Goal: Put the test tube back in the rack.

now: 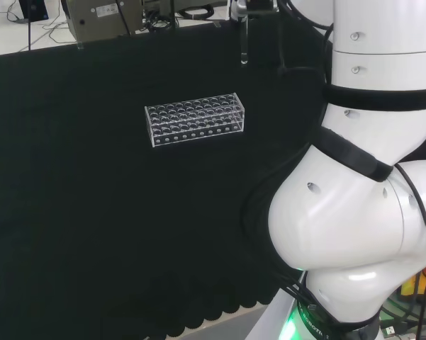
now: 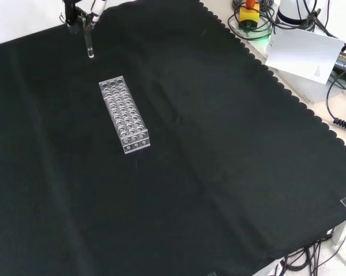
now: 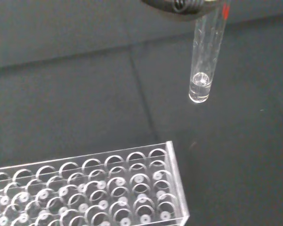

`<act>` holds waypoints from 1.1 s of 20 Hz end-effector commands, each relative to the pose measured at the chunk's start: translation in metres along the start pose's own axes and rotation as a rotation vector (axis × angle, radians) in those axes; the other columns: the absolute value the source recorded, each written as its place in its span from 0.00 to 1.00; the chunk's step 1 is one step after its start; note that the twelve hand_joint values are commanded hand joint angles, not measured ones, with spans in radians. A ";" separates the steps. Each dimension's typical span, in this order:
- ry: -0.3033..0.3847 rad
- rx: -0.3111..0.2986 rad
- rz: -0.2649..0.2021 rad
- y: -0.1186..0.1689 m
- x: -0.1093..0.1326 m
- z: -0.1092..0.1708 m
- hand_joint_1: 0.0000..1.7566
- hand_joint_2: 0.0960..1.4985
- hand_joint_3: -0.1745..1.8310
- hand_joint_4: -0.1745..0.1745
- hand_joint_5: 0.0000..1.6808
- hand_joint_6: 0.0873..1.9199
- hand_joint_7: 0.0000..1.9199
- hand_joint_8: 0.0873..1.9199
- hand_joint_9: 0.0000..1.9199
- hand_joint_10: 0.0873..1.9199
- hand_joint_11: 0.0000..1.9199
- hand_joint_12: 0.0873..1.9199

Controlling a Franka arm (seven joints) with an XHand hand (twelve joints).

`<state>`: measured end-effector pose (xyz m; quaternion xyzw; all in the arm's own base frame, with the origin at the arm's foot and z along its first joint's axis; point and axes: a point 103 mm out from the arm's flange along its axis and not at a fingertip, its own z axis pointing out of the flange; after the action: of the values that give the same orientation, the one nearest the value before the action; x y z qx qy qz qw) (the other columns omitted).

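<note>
A clear plastic rack (image 1: 195, 118) with many empty holes lies on the black cloth (image 1: 71, 212). My hand (image 1: 257, 7) hangs high above the cloth, shut on the top of a clear test tube (image 1: 244, 44) that points straight down. In the front view the hand (image 2: 78, 12) and the test tube (image 2: 89, 43) are beyond the far short end of the rack (image 2: 124, 115), apart from it. The wrist view has the test tube (image 3: 205, 61) upright in the air, its round bottom off to one side of the rack's (image 3: 94, 188) end, under a blurred part of the hand (image 3: 179, 5).
The arm's white links (image 1: 354, 212) stand at the right of the head view. A grey device (image 1: 103, 18) sits behind the cloth. In the front view a white sheet (image 2: 302, 52), a yellow and red button box (image 2: 248, 14) and cables lie past the scalloped edge.
</note>
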<state>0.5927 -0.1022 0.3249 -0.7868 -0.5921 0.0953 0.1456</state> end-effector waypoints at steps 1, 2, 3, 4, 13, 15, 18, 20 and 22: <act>0.016 0.016 -0.014 0.003 0.005 0.009 0.87 0.67 0.09 0.00 0.60 0.28 0.57 0.48 0.56 0.56 0.50 0.50; 0.023 0.020 -0.013 0.004 0.004 0.012 0.87 0.67 0.09 0.00 0.60 0.28 0.57 0.48 0.56 0.56 0.50 0.50; 0.031 0.025 -0.010 0.005 0.003 0.014 0.87 0.67 0.09 0.00 0.60 0.28 0.57 0.48 0.56 0.56 0.50 0.50; 0.038 0.029 -0.008 0.006 0.001 0.017 0.87 0.67 0.09 0.00 0.60 0.28 0.57 0.48 0.56 0.56 0.50 0.50; 0.103 0.074 -0.003 0.009 -0.004 0.044 0.87 0.67 0.09 0.00 0.60 0.28 0.57 0.48 0.56 0.56 0.50 0.50; 0.109 0.081 -0.008 0.011 -0.001 0.049 0.87 0.67 0.09 0.00 0.60 0.28 0.57 0.48 0.56 0.56 0.50 0.50; 0.112 0.091 -0.017 0.014 0.005 0.054 0.87 0.67 0.09 0.00 0.60 0.28 0.57 0.48 0.56 0.56 0.50 0.50; 0.114 0.095 -0.025 0.016 0.009 0.057 0.87 0.67 0.09 0.00 0.60 0.28 0.57 0.48 0.56 0.56 0.50 0.50; 0.111 0.100 -0.030 0.018 0.013 0.060 0.87 0.67 0.09 0.00 0.60 0.28 0.57 0.48 0.56 0.56 0.50 0.50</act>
<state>0.5896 -0.0951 0.2679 -0.7785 -0.5844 0.0784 0.2150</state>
